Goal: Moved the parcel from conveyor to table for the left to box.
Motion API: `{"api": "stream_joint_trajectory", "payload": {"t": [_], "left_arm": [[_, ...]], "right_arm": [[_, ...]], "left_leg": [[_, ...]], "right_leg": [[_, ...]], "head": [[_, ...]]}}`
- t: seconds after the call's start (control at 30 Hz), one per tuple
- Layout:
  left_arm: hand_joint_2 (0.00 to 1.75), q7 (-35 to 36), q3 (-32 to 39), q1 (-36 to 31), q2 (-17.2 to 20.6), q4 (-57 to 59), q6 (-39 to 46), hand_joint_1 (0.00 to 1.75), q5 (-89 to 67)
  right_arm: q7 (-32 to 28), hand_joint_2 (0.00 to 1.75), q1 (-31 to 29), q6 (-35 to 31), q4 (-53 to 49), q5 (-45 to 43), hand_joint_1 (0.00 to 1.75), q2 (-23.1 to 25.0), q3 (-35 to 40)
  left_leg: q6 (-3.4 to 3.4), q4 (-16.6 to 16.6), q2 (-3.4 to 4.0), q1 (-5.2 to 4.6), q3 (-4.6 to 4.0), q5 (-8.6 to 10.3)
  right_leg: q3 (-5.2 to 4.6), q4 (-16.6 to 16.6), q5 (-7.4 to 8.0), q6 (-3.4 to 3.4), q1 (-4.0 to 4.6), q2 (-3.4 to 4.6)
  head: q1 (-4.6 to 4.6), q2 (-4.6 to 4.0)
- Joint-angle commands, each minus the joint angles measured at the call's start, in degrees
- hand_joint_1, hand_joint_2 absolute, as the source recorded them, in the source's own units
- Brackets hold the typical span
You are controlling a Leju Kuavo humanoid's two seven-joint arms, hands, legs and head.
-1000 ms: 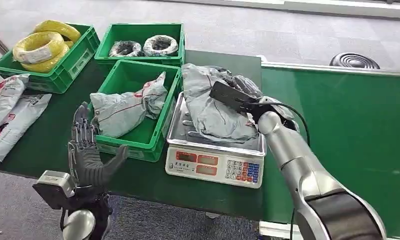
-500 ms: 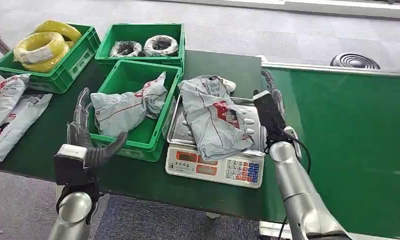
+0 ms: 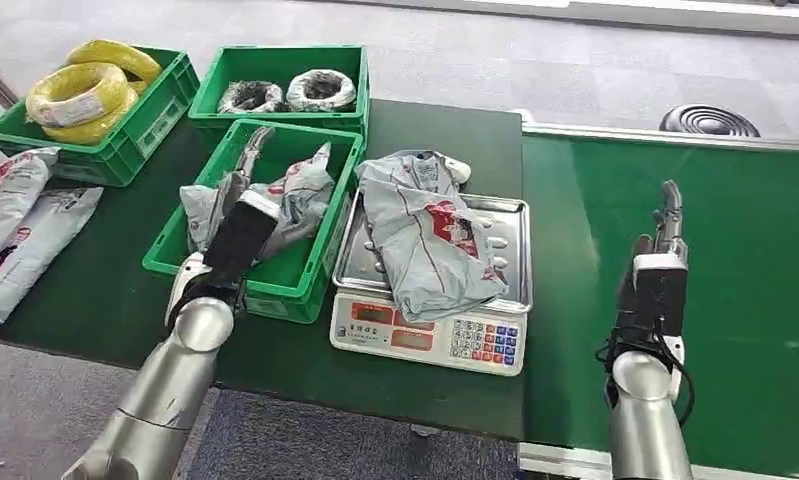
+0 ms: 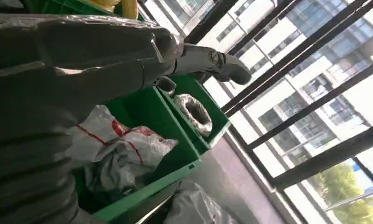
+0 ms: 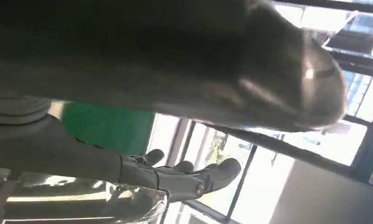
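From the head view I see the parcel (image 3: 425, 245) lying on the scale's tray (image 3: 510, 215), just right of the near green bin (image 3: 275, 290). My left hand (image 3: 237, 195) reaches over that bin, fingers straight, holding nothing. My right hand (image 3: 665, 225) hovers over the conveyor (image 3: 735, 260) (edge-on, empty). In the left wrist view, the fingers (image 4: 212, 60) extend over the bin's bagged parcels (image 4: 123, 154). In the right wrist view, the fingers (image 5: 189, 177) are spread, grasping nothing.

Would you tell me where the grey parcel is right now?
Head view: the grey parcel lies on the scale tray, right of the green crate.

I count three green crates (image 3: 275, 70), one scale (image 3: 430, 335), three yellow coils (image 3: 75, 92), two black coils (image 3: 320, 90), four parcels (image 3: 430, 245).
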Motion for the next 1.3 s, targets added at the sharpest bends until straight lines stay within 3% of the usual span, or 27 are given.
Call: {"api": "stream_joint_trajectory", "payload": {"t": [0.03,0.27,0.3,0.33,0.37,0.43,0.57,0.8,1.13,1.3], "left_arm": [[1.75,2.84,-10.13,-21.61,-9.42,36.29,-4.91,0.0,-1.78],[1.75,7.85,-14.74,-25.94,-16.85,48.2,-9.0,0.05,-5.69],[1.75,9.83,-17.09,-25.62,-16.92,47.61,-9.99,0.86,-6.09],[1.75,11.73,-19.97,-25.31,-16.92,47.13,-10.53,1.31,-6.6],[1.75,12.8,-21.75,-25.02,-16.92,46.9,-10.66,1.55,-6.3],[1.75,13.84,-24.47,-24.51,-16.92,46.84,-10.32,1.55,-4.98],[1.75,16.09,-30.73,-24.23,-16.92,48.33,-12.02,1.75,-4.8],[1.75,17.73,-39.97,-22.93,-16.92,49.75,-13.38,1.75,-5.11],[1.75,16.51,-39.99,-23.7,-16.92,51.08,-12.22,1.75,-4.57],[1.75,13.23,-33.03,-25.07,-15.71,50.96,-2.7,1.75,-3.28]], "right_arm": [[-0.01,0.0,14.58,2.34,-13.81,-0.42,0.0,2.46,-3.01],[0.61,0.0,13.1,1.62,-17.95,3.68,0.0,4.2,1.96],[0.69,0.0,13.3,1.21,-18.37,4.51,0.0,4.5,2.48],[0.65,0.0,13.52,1.0,-18.71,4.76,0.0,4.64,2.71],[0.61,0.0,13.69,0.84,-19.0,4.78,0.0,4.78,2.78],[0.4,0.0,13.94,0.47,-19.69,4.75,0.0,4.86,2.8],[-0.49,0.0,14.56,-0.08,-21.24,4.14,0.0,5.19,2.71],[-0.28,0.0,15.67,-0.83,-23.57,4.39,0.0,5.52,2.93],[0.01,0.0,15.08,-1.69,-21.73,5.76,0.0,5.42,3.9],[0.51,0.0,14.17,-1.94,-20.68,5.87,0.0,5.21,4.44]], "left_leg": [[0.0,0.01,-0.59,0.08,-0.08,0.09],[0.01,0.04,0.03,-0.02,-0.09,-0.01],[0.01,0.03,0.0,-0.02,-0.06,-0.01],[0.01,0.03,0.0,-0.01,-0.07,-0.01],[0.01,0.01,0.04,-0.02,-0.04,-0.02],[0.0,-0.05,0.12,-0.01,0.05,-0.02],[0.01,-0.02,0.13,-0.03,-0.02,-0.02],[0.01,-0.08,0.21,-0.03,0.06,-0.02],[0.01,-0.07,0.24,-0.03,0.06,-0.03],[0.01,-0.07,0.33,-0.02,0.06,-0.03]], "right_leg": [[0.21,-0.08,-0.06,-0.03,0.09,-0.62],[0.04,0.03,-0.01,-0.03,-0.02,0.05],[0.07,0.01,-0.01,-0.05,-0.01,0.0],[0.05,0.01,-0.01,-0.04,-0.01,0.02],[0.06,0.0,0.0,-0.03,-0.02,0.08],[0.13,-0.06,0.02,-0.07,0.0,0.12],[0.05,-0.01,0.01,-0.02,-0.03,0.15],[0.11,-0.07,0.04,-0.04,-0.02,0.22],[0.1,-0.05,0.04,-0.03,-0.03,0.26],[0.08,-0.06,0.07,-0.04,-0.01,0.35]], "head": [[0.02,0.0],[0.02,0.0],[0.0,0.0],[0.02,0.0],[0.0,0.0],[0.02,0.0],[0.0,0.0],[0.02,0.0],[0.02,0.0],[0.02,0.0]]}}
